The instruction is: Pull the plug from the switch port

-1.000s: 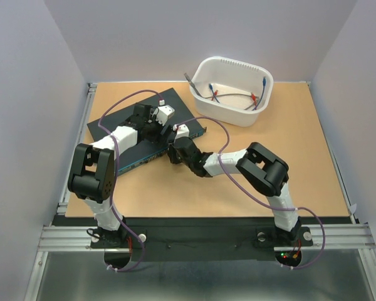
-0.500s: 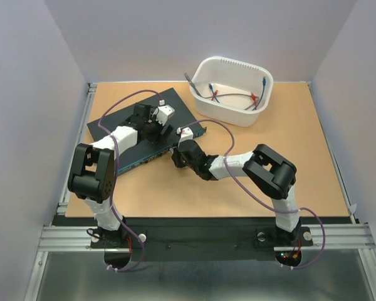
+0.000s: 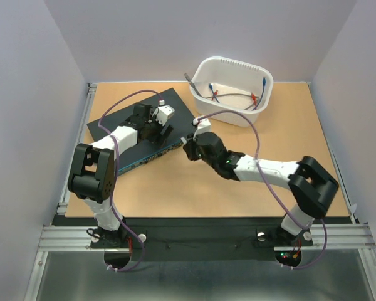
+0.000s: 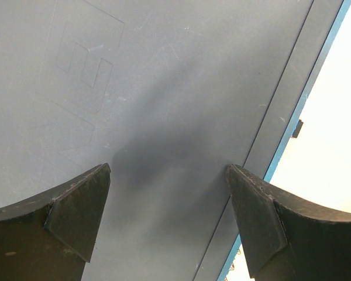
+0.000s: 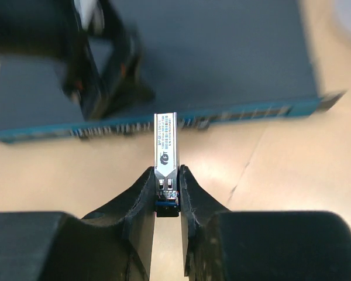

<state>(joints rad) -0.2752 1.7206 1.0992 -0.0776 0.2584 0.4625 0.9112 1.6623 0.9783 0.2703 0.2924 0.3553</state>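
The switch (image 3: pixel 178 105) is a flat dark box lying askew at the back left of the table, its blue socket edge (image 5: pixel 251 111) facing the near side. My left gripper (image 3: pixel 160 128) is open, its fingers spread just above the switch's top face (image 4: pixel 164 88), holding nothing. My right gripper (image 3: pixel 189 148) is shut on the plug (image 5: pixel 165 146), a slim silver module with a blue-black tail. The plug's far tip shows just in front of the blue edge near the switch's right end and looks free of the sockets.
A white tub (image 3: pixel 233 114) with several thin cables (image 3: pixel 238 95) stands at the back right, close behind the switch's right corner. The left arm's gripper (image 5: pixel 99 64) shows blurred over the switch in the right wrist view. Side walls close in the table.
My right arm has stretched out and its gripper has moved right along the switch's blue edge, carrying the plug. The left gripper and the switch have stayed put.
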